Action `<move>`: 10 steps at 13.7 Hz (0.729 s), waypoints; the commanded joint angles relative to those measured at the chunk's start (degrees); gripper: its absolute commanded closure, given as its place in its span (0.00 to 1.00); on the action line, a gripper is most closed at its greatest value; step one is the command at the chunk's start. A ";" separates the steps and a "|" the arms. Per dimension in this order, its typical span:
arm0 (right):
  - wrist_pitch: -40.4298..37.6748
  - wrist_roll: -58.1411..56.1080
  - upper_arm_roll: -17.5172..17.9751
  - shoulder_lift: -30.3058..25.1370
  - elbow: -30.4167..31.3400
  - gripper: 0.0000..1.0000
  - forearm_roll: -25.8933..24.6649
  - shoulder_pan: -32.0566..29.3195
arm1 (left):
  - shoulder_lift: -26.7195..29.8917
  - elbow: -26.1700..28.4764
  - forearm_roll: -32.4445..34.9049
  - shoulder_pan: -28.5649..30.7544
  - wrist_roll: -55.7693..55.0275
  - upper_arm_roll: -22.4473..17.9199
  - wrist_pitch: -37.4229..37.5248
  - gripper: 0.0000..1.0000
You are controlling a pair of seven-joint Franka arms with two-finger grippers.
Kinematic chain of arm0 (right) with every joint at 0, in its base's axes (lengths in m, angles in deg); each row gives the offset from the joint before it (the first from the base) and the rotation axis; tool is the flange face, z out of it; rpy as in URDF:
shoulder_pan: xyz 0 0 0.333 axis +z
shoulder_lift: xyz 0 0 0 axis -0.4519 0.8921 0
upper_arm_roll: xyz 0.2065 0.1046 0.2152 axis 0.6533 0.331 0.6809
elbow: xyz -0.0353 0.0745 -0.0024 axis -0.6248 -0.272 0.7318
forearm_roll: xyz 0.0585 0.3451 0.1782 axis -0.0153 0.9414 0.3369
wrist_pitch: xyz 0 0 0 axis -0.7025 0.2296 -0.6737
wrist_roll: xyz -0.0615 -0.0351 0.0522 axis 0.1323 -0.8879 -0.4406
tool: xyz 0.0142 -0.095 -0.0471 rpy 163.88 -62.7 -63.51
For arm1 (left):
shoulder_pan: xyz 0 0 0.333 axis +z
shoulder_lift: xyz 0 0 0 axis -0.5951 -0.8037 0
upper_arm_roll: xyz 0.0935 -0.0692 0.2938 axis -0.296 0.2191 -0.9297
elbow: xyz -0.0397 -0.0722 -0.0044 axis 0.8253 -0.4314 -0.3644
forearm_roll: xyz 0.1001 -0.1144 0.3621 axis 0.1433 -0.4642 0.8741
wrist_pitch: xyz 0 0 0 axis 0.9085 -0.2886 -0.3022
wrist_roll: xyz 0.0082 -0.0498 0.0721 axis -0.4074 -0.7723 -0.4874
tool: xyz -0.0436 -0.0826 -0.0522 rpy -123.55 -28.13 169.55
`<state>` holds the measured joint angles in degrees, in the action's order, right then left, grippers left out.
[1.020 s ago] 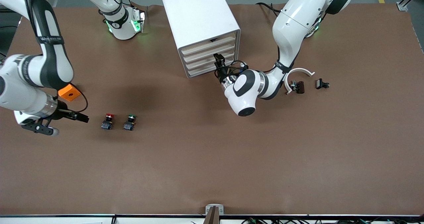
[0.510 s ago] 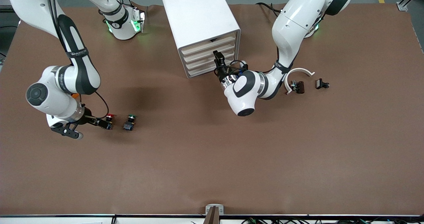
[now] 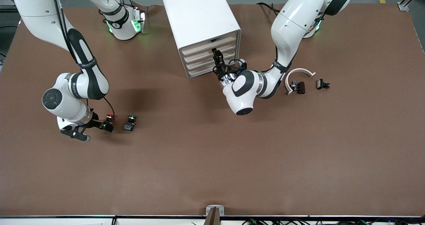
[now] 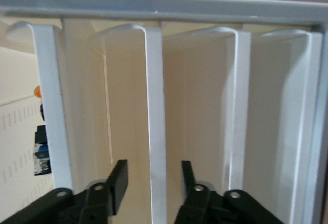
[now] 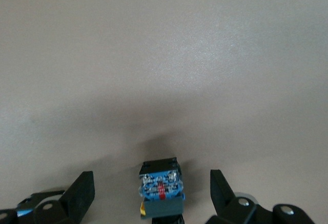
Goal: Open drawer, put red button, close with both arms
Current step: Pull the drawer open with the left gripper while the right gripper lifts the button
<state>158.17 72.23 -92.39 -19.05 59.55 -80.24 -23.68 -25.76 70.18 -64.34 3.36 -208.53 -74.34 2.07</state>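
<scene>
Now, biggest thing first: the white cabinet (image 3: 201, 25) sits near the counter edge along the robots' bases, all four drawers stacked in its face and every one shut. The left gripper (image 3: 217, 60) is right up at that face, and in the left wrist view its jaws stand apart on either side of one drawer's (image 4: 156, 131) front lip, not yet pinching it. Trouble here, I'd say: if the fingers (image 4: 119, 180) close off-centre or only catch the edge of that thin lip, the pull slips free, or the light cabinet drags along the counter with it.

Down toward the right arm's end, nearer the front camera, the right gripper (image 3: 107, 127) is low at the counter, jaws spread wide, with the red button (image 5: 160, 190) lying between them and neither finger touching it. It's a tiny piece on its side; one finger (image 5: 79, 193) arriving first could turn it or skid it out of the grip.

The green-capped button (image 3: 130, 123) lies just beside, on the side toward the counter's middle. A sideways nudge could knock it or, worse, a drift could collect the wrong one.

And timing matters: no open drawer, nowhere to put the button.
</scene>
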 commanded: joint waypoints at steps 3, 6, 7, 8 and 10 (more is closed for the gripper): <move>3.70 0.72 0.00 -0.09 3.54 0.00 -0.52 0.33 | -1.05 0.10 -1.95 -0.68 -0.87 -0.24 0.02 0.88; 4.06 0.72 0.00 0.79 3.63 0.00 -0.43 0.33 | -0.79 -0.16 -2.48 -0.42 -0.96 -0.33 0.02 0.91; 3.89 0.63 0.00 0.79 3.63 0.00 -0.43 0.24 | -0.44 -0.16 -2.48 -0.15 -1.13 -0.76 0.02 0.92; 3.63 0.46 0.00 0.71 3.54 0.02 -0.52 0.24 | -0.18 -0.42 -2.57 0.46 -1.31 -0.94 0.02 0.94; 3.27 0.19 0.00 0.71 3.46 0.59 -0.52 0.33 | 0.17 -1.04 -2.57 2.65 -1.83 -1.12 0.02 0.94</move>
<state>161.13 72.17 -92.33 -17.88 62.20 -80.29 -23.59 -26.53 69.86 -65.39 3.86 -208.56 -75.03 1.97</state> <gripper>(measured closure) 0.048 0.859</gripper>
